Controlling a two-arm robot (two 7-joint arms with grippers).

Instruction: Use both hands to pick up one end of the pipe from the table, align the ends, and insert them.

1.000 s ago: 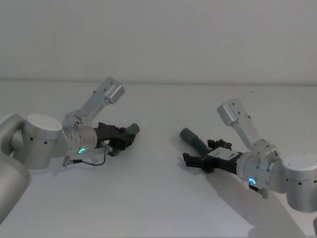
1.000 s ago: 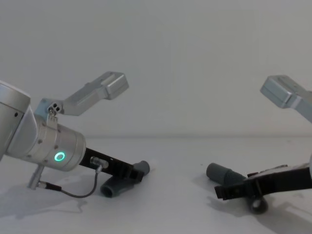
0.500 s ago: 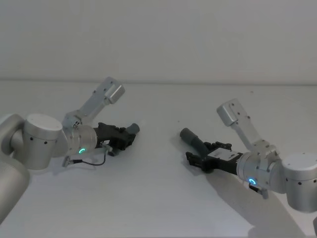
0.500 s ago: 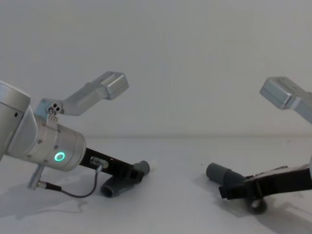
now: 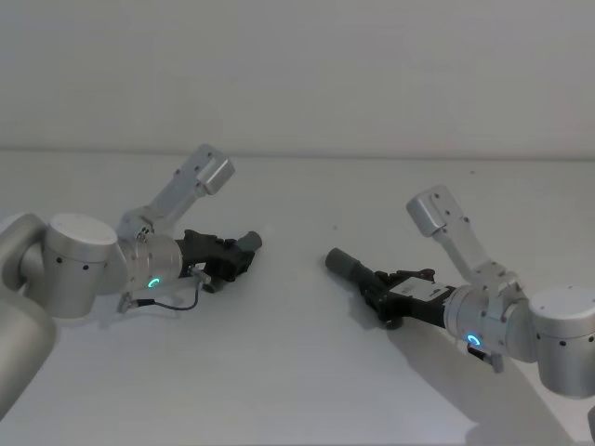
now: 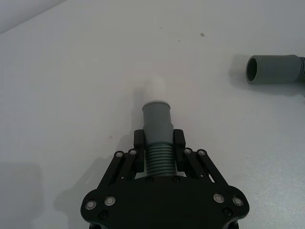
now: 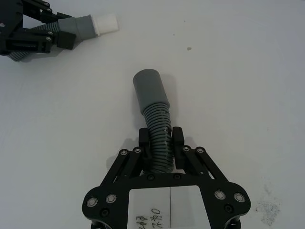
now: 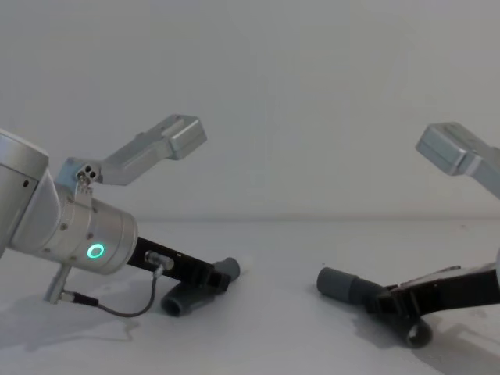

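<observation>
the left gripper (image 5: 238, 257) lies low over the left part of the white table (image 5: 297, 381), its two black fingers clamped on the ribbed stretch of the left hose piece (image 6: 159, 160), one finger on each side just behind the smooth left cuff (image 6: 157, 117); that cuff sticks out past the fingertips and ends in a narrow white band (image 6: 155, 88) at its tip, while in the chest view the open ribbed end curves down beneath the gripper and rests on the table. a green ring (image 8: 95, 251) glows on the left arm's silver-grey wrist, and a thin cable (image 8: 117, 309) loops beneath it. the right gripper (image 5: 376, 294) sits low over the right part of the table, its fingers closed in the same way on the ribs of the right hose piece (image 7: 158, 130), with the plain dark grey right cuff (image 7: 150, 89) reaching forward beyond the fingertips and the ribbed tail curling down under the gripper. whether this cuff touches the table or hangs just above it i cannot tell. the two cuffs point inward toward the middle of the table but are well apart, with bare table between them, and they are not in line; the left wrist view catches the open mouth of the right cuff far off to one side. behind the table stands a pale grey wall (image 5: 297, 65)
</observation>
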